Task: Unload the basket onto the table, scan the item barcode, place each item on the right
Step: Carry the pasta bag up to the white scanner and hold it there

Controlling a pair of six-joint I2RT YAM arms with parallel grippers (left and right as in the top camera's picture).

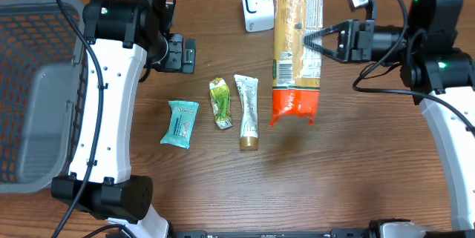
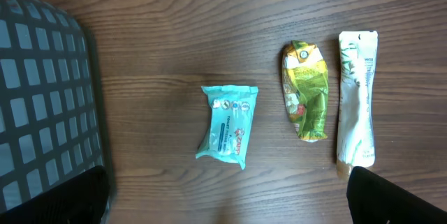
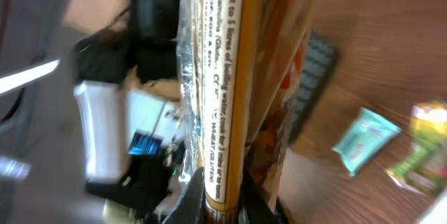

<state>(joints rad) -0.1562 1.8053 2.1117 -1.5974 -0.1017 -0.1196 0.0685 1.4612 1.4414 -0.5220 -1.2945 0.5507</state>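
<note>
right gripper (image 1: 315, 42) is clamped on the long narrow spaghetti pack (image 1: 297, 15), pinching its 3 o'clock edge about halfway down. the pack runs 12 to 6 in the overhead view, up around 1 o'clock of the table. it's see-through plastic with pale yellow pasta inside, orange-red at both ends, and the 6 o'clock end is crumpled. there's a small green and white label patch just above the lower orange part. in the right wrist view the pack (image 3: 227, 77) fills the middle, with a yellow strip of black cooking text running down its length. can spot the barcode itself in the overhead view.

the white boxy barcode scanner (image 1: 256, 6) sits just beside the pack's upper end, on its 9 o'clock side.

left gripper (image 1: 180, 53) is spread wide with nothing in it, over at about 10 o'clock.

near the middle of the table there's a teal wipes packet (image 2: 227, 123), a crinkly green and yellow pouch (image 2: 306, 90) and a white tube (image 2: 357, 98), side by side but apart. a grey mesh basket (image 1: 33, 93) is at 9 o'clock.
</note>
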